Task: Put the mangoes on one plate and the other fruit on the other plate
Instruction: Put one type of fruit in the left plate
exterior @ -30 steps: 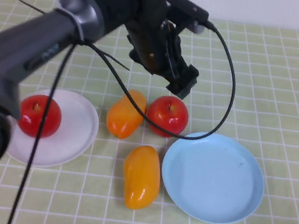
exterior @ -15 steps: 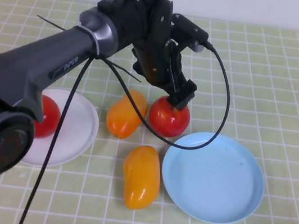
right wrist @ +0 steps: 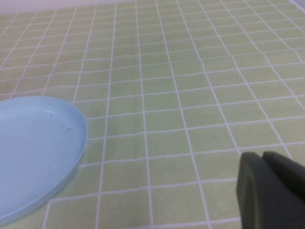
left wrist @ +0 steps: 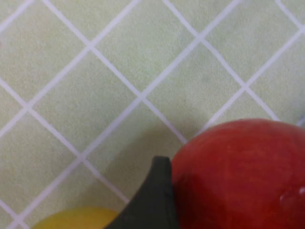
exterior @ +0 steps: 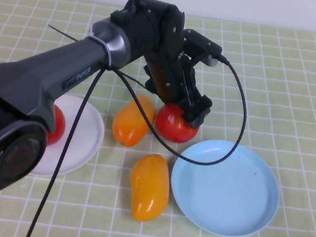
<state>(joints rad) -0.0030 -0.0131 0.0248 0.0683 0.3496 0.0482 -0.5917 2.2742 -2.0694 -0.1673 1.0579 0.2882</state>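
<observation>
My left gripper (exterior: 187, 111) is down on a red apple (exterior: 171, 127) at mid table, open, its jaws straddling the fruit; one dark finger (left wrist: 151, 200) lies against the apple (left wrist: 243, 176). A second apple (exterior: 56, 126) rests on the white plate (exterior: 83, 134), partly hidden behind the left arm. One mango (exterior: 131, 121) lies just left of the straddled apple, and the other mango (exterior: 149, 186) lies nearer the front. The light blue plate (exterior: 225, 186) holds nothing. My right gripper (right wrist: 272, 191) is shut, low over the cloth beside the blue plate (right wrist: 33, 148), and is out of the high view.
A green checked cloth (exterior: 307, 88) covers the table. The left arm's black cable (exterior: 229, 124) loops down over the blue plate's rim. The left arm's body crosses the white plate's side of the table.
The left gripper has dropped from above the middle apple down onto it. The apple stays on the cloth. The arm now covers more of the apple on the white plate.
</observation>
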